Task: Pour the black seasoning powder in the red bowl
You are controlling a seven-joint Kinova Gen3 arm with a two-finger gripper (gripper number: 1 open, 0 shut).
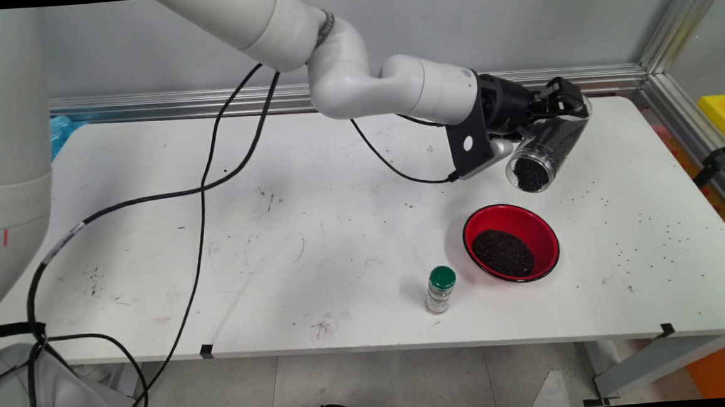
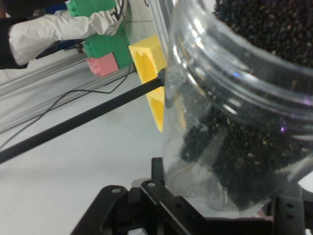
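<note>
**Tilted jar held above red bowl**

Main view: the gripper [image 1: 558, 106] grasps a clear jar [image 1: 545, 148] of dark grains, mouth tipped down-left, above and beyond a red bowl [image 1: 543, 230] holding grains. A green-capped bottle [image 1: 441, 289] stands left.

Hand view: the jar [image 2: 234, 112] fills the right half of the frame. Judged: tilting slowly, mouth over bowl, avoids spills.

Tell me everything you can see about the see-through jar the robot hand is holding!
The clear plastic jar is round with a wide, ridged, lidless mouth, partly full of small black grains. The black two-finger gripper clamps it near its base, in the air and tipped, mouth pointing down-left above and just behind the red bowl, which holds a pile of the same grains. Only the gripper touches it.
</note>
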